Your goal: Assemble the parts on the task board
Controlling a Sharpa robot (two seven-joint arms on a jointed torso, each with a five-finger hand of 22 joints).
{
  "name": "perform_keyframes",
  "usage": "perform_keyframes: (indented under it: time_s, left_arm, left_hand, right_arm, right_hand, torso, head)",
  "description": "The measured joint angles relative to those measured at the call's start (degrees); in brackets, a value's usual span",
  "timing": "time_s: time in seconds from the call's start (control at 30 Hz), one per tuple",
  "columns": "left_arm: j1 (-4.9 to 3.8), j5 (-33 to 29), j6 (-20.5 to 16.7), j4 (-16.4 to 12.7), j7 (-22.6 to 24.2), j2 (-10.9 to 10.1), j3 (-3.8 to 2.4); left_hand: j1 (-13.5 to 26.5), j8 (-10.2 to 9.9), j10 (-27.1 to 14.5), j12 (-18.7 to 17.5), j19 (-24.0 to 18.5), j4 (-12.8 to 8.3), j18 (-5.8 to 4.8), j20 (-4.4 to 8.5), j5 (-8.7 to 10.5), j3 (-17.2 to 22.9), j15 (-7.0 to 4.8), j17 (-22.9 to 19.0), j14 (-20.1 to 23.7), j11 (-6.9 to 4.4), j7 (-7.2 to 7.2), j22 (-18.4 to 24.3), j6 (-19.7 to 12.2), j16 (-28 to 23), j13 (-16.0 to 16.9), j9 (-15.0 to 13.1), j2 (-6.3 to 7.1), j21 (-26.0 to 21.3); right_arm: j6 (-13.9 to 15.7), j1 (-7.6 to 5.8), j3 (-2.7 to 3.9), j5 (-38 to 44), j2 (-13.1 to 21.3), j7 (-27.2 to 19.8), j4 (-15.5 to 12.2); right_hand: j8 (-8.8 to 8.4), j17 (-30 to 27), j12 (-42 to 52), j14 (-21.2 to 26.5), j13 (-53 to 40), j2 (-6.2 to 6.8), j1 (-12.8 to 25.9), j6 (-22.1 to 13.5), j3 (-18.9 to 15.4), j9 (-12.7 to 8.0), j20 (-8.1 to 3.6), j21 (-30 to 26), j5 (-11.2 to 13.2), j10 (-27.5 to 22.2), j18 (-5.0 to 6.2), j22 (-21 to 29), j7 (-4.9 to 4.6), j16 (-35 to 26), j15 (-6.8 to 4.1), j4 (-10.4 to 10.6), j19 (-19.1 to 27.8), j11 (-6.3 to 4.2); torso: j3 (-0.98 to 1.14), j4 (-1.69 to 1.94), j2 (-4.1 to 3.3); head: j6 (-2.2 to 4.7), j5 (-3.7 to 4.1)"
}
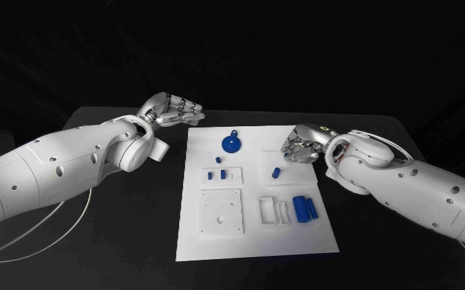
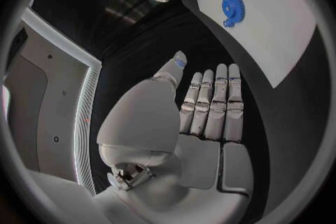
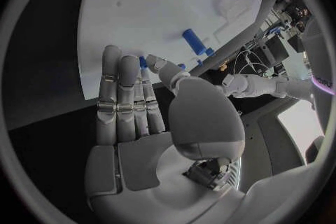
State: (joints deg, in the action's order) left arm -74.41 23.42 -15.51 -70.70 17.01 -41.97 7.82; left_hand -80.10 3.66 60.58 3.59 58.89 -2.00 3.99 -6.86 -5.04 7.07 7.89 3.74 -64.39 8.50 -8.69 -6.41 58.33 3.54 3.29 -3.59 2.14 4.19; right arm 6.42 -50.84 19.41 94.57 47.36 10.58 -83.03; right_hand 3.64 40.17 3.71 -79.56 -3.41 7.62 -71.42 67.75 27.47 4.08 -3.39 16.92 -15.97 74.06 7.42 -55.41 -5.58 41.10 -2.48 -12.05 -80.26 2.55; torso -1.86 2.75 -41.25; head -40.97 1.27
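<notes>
- Task board (image 1: 254,236): white plate, centre of frame; blue parts lie loose, presumably awaiting assembly.
- Gear (image 1: 230,143): upper board, flat.
- Left hand (image 1: 175,111): upper left, off the board, fingers straight, holding nothing.
- Right hand (image 1: 302,148): at board's right edge, fingers extended, empty, likely poised near the small peg (image 1: 276,172).

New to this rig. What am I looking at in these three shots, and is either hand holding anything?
It is a two-armed robot at a black table, each white arm ending in a silver hand. The square picture comes from a camera on its head, looking down. The two round pictures come from cameras at the wrists, behind each hand.

In the middle lies a white task board with small blue parts: a round gear, a large cylinder and a small peg.

The left hand hangs beside the board's far left corner, fingers straight, holding nothing. The right hand is at the board's right edge; its fingers lie near a blue piece, but I cannot tell whether it grips anything.
</notes>
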Motion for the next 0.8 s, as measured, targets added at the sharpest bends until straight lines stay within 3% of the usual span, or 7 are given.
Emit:
perform_keyframes:
  time_s: [0.2,0.37,0.8]
  left_arm:
    - [0.00,-0.1,0.0,0.0,0.0,-0.1,0.00]
    - [0.00,-0.1,0.0,0.0,0.0,-0.1,0.00]
    - [0.00,0.1,0.0,-0.2,0.0,-0.4,0.00]
  left_hand:
    - [0.0,0.0,-0.2,0.0,0.4,0.0,0.00,0.05,0.21,0.0,-0.03,0.0,0.0,0.20,0.00,0.2,0.0,0.0,0.0,0.0,0.00,0.2]
    - [0.0,0.0,-0.2,0.0,2.1,-0.2,0.00,0.61,0.21,-0.2,-0.93,0.1,-1.6,0.20,0.00,-0.2,0.0,0.5,0.0,0.0,0.00,1.3]
    - [0.0,0.0,-0.4,0.0,2.0,0.0,0.00,0.62,0.21,-0.3,-0.93,0.1,-1.6,0.00,0.00,-0.1,0.0,0.5,0.0,0.0,0.00,1.3]
  right_arm:
    - [0.1,-0.12,-0.29,1.4,-0.3,0.5,0.0]
    - [0.6,-0.22,-0.69,3.4,-0.5,0.9,-0.1]
    - [1.6,0.00,-1.18,7.9,-0.8,1.8,-0.7]
  right_hand:
    - [0.00,0.5,-0.3,-0.3,-0.1,-0.23,-0.2,1.7,1.4,0.1,-0.83,0.8,0.9,1.5,-0.41,-1.5,0.42,0.3,-0.29,-0.7,0.2,-0.72]
    - [0.00,0.6,-0.2,-0.5,-0.5,-0.22,-0.2,2.0,1.6,0.1,-0.83,0.8,2.7,1.9,-0.47,-1.9,0.62,0.4,-0.49,-0.9,0.2,-0.72]
    - [0.00,0.8,0.0,-0.5,-0.4,-0.22,-0.2,2.3,2.9,0.1,-1.02,1.0,2.8,2.0,-1.23,-3.2,0.49,0.4,-0.49,-1.5,0.0,-0.79]
  torso:
    - [0.01,0.00,0.01]
    - [-0.01,0.02,-0.01]
    - [-0.03,0.03,-0.01]
  head:
    - [-0.16,-0.01]
    - [-0.32,-0.01]
    - [-0.51,-0.21]
